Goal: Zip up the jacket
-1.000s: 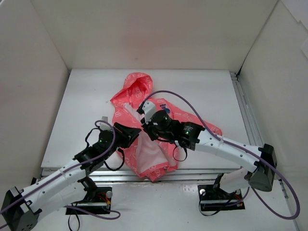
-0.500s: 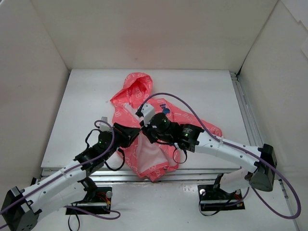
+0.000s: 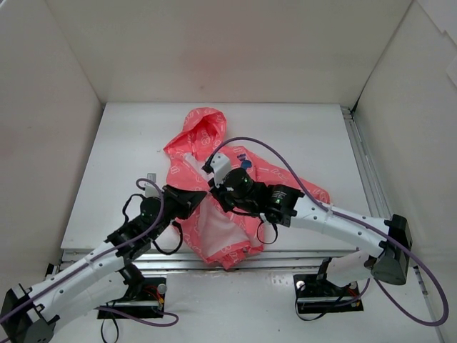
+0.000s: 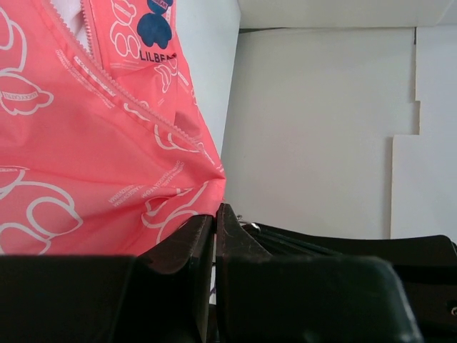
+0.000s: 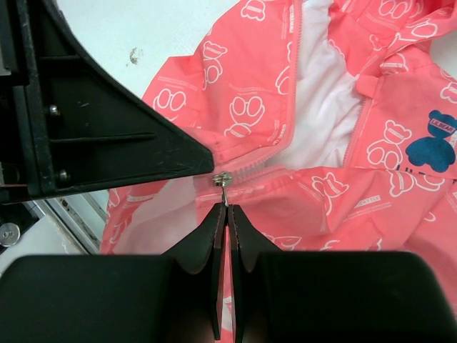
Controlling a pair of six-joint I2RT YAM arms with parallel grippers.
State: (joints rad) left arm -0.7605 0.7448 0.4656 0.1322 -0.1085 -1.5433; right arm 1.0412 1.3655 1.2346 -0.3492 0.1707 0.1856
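The coral-pink jacket (image 3: 206, 136) lies open on the white table, hood at the far end, white lining (image 3: 214, 225) showing. Both grippers meet at its front opening near the hem. My right gripper (image 5: 226, 207) is shut on the small metal zipper pull (image 5: 223, 180), which sits low on the zip. My left gripper (image 4: 216, 209) is shut, and the pink fabric (image 4: 93, 143) creases down into its tips beside the zipper teeth. From above, the left gripper (image 3: 198, 196) sits just left of the right gripper (image 3: 216, 191). The dark blue emblem (image 5: 432, 146) is on the right panel.
White walls enclose the table (image 3: 300, 136) on three sides. Aluminium rails run along the front edge (image 3: 143, 254) and the right side (image 3: 360, 157). Purple cables loop over both arms. The jacket's hem hangs over the front edge (image 3: 232, 261).
My left gripper has closed onto the jacket's edge, and the left arm has shifted slightly. The right gripper stays shut on the zipper pull in about the same place.
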